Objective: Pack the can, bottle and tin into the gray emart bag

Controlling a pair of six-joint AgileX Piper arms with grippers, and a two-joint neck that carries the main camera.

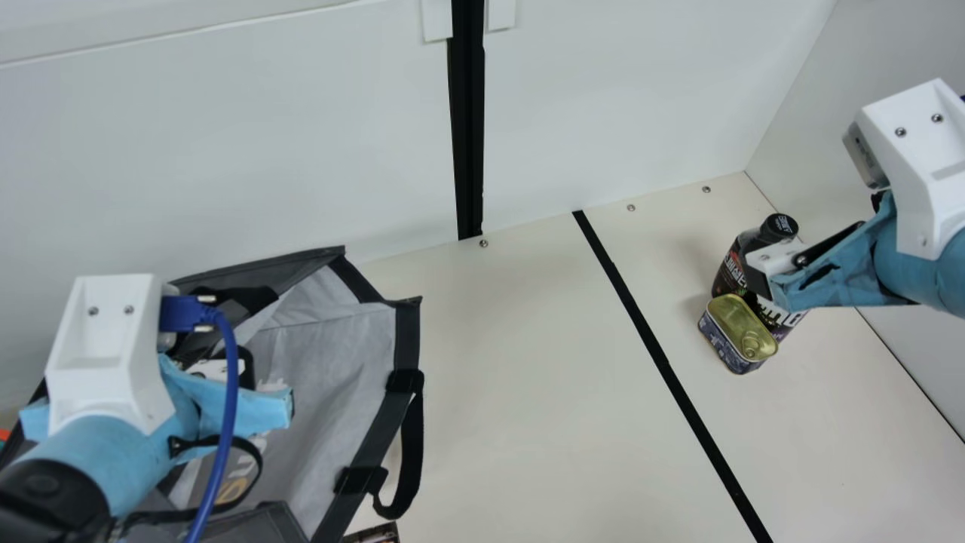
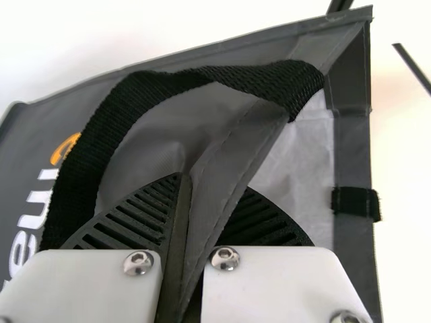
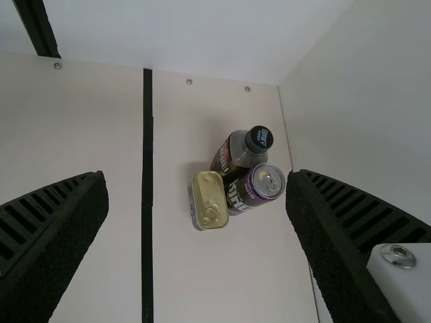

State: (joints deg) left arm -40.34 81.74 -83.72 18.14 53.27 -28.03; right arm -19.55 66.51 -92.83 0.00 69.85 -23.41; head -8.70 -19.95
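Your cream worktop [image 1: 528,392] carries a black stripe [image 1: 641,317] running from its far edge toward you, left of the grouped items. At the worktop's left, the gray emart bag [image 1: 301,354] sits with its mouth open and its pale lining showing, close to the far edge.

Your left gripper [image 1: 219,368] is at the bag; in its wrist view the fingers [image 2: 135,219] are closed with only a fold of the bag's gray fabric pinched between them, and a black handle [image 2: 87,155] loops beside them. Your right gripper [image 1: 761,273] is above the group near the far right corner; its wrist view shows the fingers [image 3: 57,235] wide apart, holding nothing.

There you have the bottle [image 3: 232,155] upright, nearest the far edge. The can [image 3: 249,190] stands just beside it, nearer the right edge. The tin [image 3: 209,198], gold lid up, is just left of the can.
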